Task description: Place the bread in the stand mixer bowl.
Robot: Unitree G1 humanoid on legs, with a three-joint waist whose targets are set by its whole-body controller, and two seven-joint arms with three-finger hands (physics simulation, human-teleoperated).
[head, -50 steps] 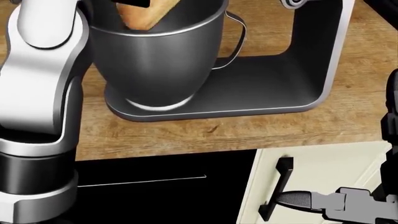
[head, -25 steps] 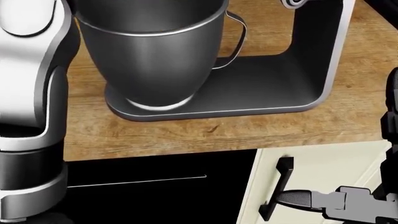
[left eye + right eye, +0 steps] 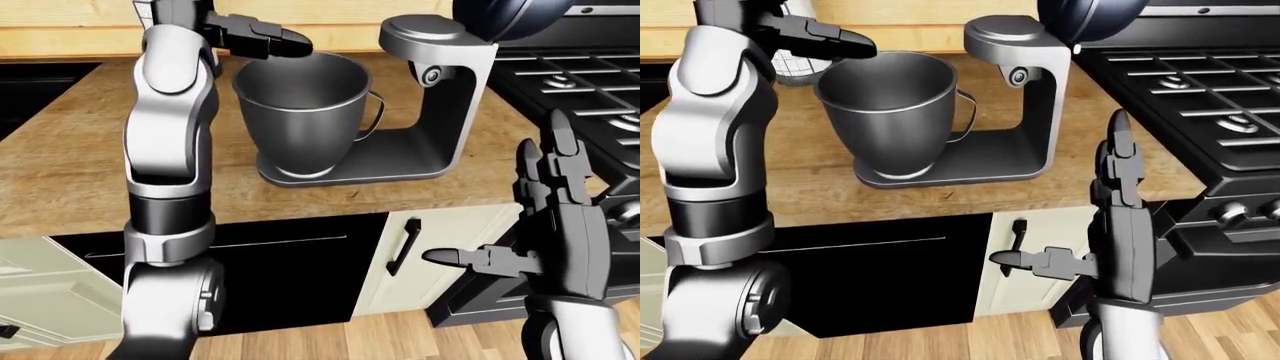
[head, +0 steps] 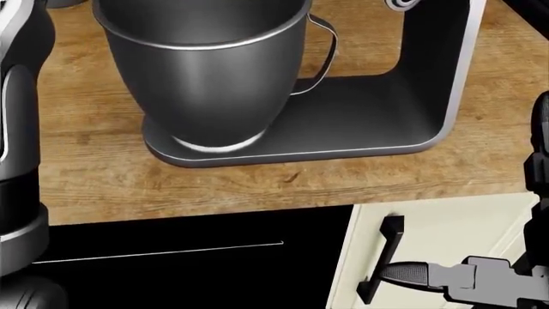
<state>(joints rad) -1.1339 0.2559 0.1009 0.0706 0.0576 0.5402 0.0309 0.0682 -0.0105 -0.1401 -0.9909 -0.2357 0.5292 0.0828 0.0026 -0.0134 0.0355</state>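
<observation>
Left-eye view: left hand (image 3: 262,39) fingers spread, empty, over the bowl (image 3: 305,112) rim.

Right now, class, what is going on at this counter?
A humanoid robot stands at a wooden counter. Its left hand hovers open-fingered over the rim of the mixer bowl, holding nothing. No bread shows; the bowl's bottom is hidden from these views. The bowl sits on the stand mixer, whose head is tilted up. The right hand hangs open by the cabinets.
</observation>
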